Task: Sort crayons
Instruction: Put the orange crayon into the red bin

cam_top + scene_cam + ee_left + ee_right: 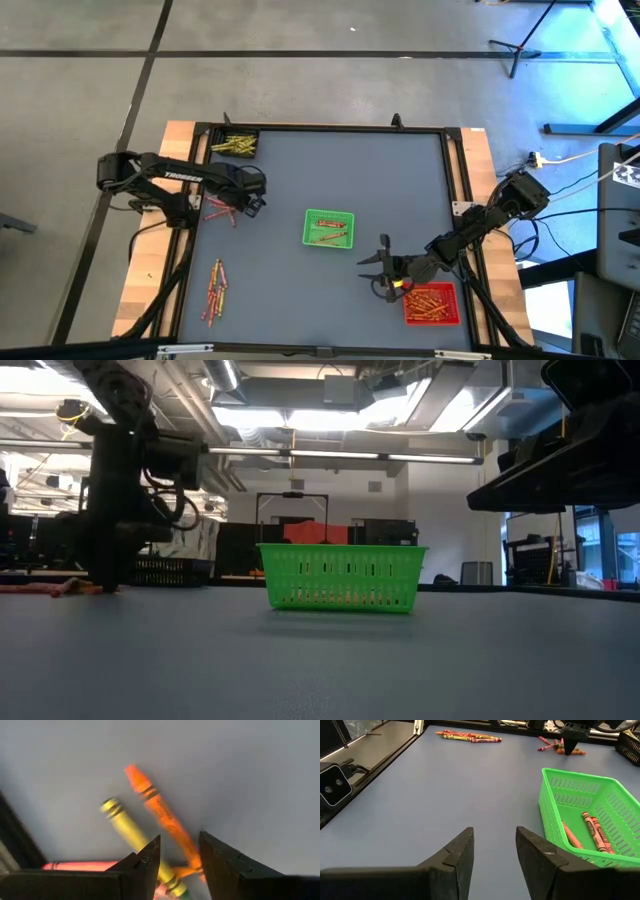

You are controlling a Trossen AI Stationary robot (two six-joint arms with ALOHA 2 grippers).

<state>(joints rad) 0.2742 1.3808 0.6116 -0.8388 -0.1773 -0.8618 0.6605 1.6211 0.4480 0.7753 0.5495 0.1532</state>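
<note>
Two grippers at work over one grey table (300,180).

Left gripper (252,205): fingers (145,865) spread with a gap between them, nothing pinched, lowered over a small cluster of crayons (219,211) near the table's left edge. Its wrist view shows one orange crayon (162,815) running diagonally, tip pointing away from the fingers; one yellow crayon (132,832) lying nearly parallel beside it; one pink-red crayon (80,866) lying crosswise behind the near finger. The orange one passes into the gap between the fingers, which stand clear of it.

Right gripper (378,270): fingers (457,855) parted, empty, hovering over bare table between the two small trays.

Trays, three counted. One green tray (329,228) at table centre, holding about three red and orange crayons (592,830) lying roughly parallel along its floor. One red tray (433,304) at the right near corner, heaped with orange and red crayons, too many to count. One dark tray (233,144) at the far left corner, holding yellow-green crayons.

Loose stock: one elongated pile of mixed crayons (214,290) at the left near side, long axes mostly running near to far.
</note>
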